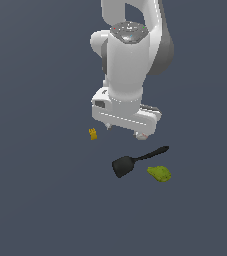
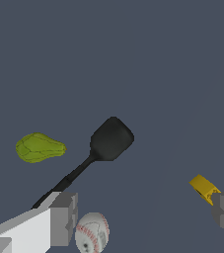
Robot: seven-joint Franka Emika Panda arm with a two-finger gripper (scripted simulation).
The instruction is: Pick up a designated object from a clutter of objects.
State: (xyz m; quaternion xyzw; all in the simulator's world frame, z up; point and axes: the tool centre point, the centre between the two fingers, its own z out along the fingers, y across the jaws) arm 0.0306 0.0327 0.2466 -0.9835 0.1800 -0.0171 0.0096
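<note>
Spatula [image 1: 135, 162] first, in the exterior view: it lies flat on the floor just below the gripper [image 1: 127, 131], not touching it. Its blade points to the exterior view's left, its thin handle up to the right — beside a yellow-green lump [image 1: 160, 173].

Wrist view: the fingers [image 2: 64, 218] are spread wide and hold nothing. The spatula [image 2: 103, 146] lies ahead, its handle running back toward one finger — a ball [image 2: 92, 232] sits close by. No writing shows anywhere.
</note>
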